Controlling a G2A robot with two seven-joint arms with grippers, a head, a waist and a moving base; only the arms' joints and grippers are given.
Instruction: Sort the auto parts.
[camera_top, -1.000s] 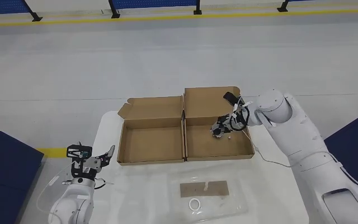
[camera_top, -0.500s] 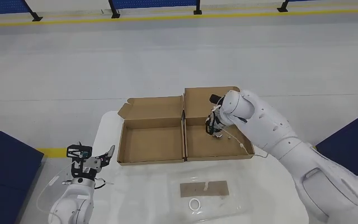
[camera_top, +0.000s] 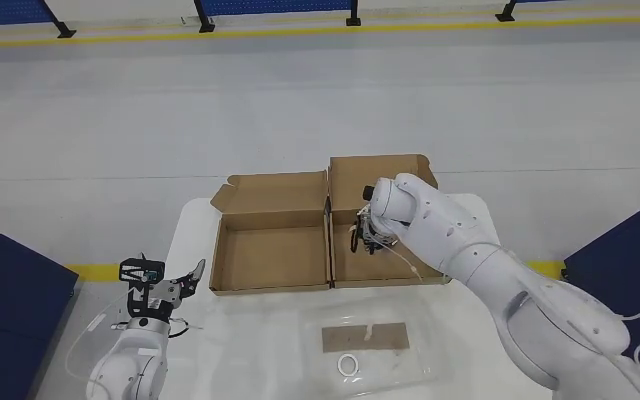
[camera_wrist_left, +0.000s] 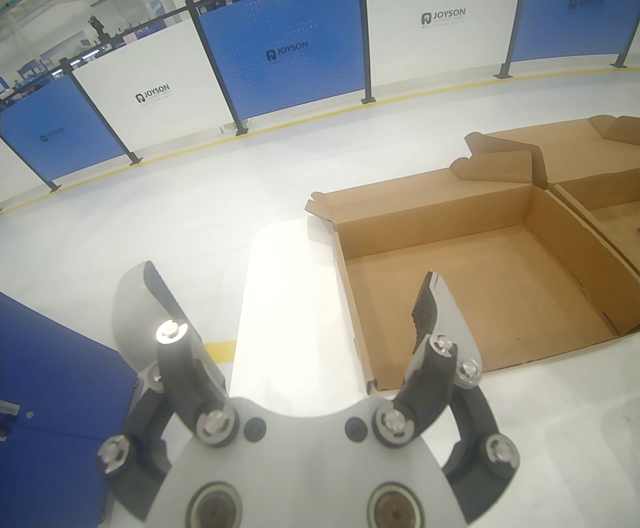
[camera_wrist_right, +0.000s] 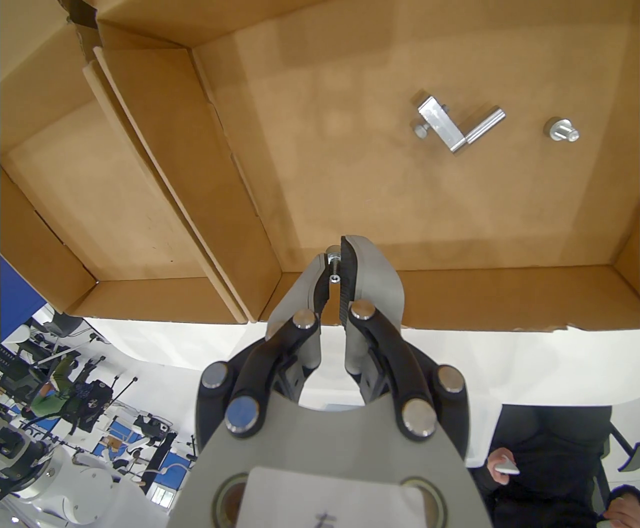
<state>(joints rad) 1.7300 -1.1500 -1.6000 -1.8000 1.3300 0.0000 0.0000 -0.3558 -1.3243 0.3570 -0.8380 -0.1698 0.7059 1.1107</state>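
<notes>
1. White partition panel: a dark logo beside one short brand word.
2. Blue partition panel: the same logo and word, in dark print.
3. Second white panel: the same mark, dark.
4. Far blue panel: the same mark, small.
5. White label on the right gripper base: a dark mark, cut off, unreadable.

I count two brown boxes: a left box and a right box. Three metal parts: one bent piece, one round stud, one tiny screw. One white ring. One card strip.
</notes>
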